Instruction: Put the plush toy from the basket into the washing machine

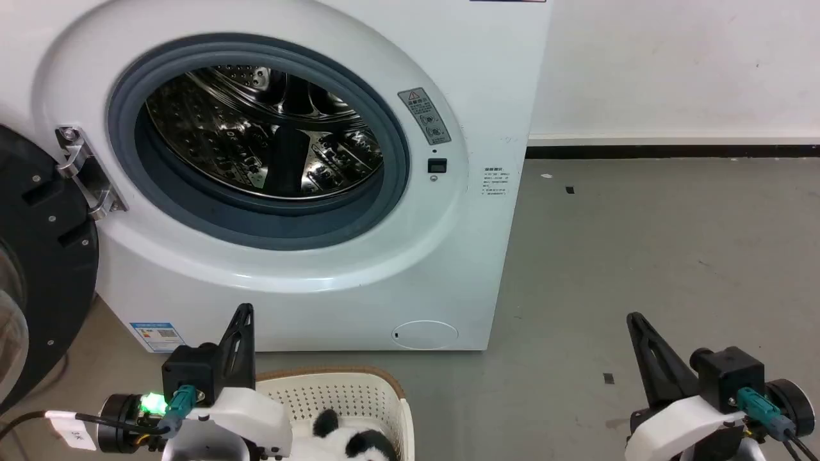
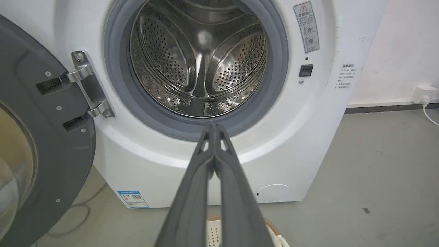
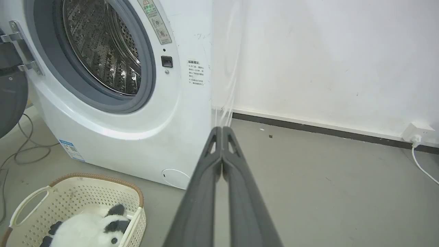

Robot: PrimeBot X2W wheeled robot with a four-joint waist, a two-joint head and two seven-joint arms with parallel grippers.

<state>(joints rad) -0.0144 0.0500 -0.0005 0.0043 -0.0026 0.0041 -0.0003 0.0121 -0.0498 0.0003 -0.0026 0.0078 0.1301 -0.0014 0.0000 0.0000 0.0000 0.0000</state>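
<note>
The plush toy (image 3: 85,230) lies in the basket (image 3: 79,195), a fluffy black-and-white heap resting on its bottom toward the near end. The basket stands on the grey floor (image 1: 640,256) just in front of the washing machine (image 1: 448,256), near the machine's lower front panel.

My left gripper (image 1: 244,314) hangs above the left side of the basket, its fingers pointing toward the machine. Its jaws are pressed flat together with nothing between them. My right gripper (image 1: 634,318) is well apart from it, over bare floor to the right of the machine. Its jaws too are clenched on nothing, the two long fingers touching along their length. Neither gripper touches the toy or the basket.

The machine's black round door (image 1: 45,256) is swung open to the left on its metal hinge (image 1: 83,169). A grey gasket (image 1: 256,221) rings the porthole, and behind it shines the perforated steel drum (image 1: 269,134). A warning sticker (image 1: 424,115) sits just right of the porthole, and a blue label (image 1: 157,336) is at the lower left of the front.

A white wall (image 1: 672,64) runs behind, on the far right. At its foot is a socket (image 3: 416,132) with a white cable plugged in. A loose dark cable (image 3: 20,151) curls on the floor left of the machine.
</note>
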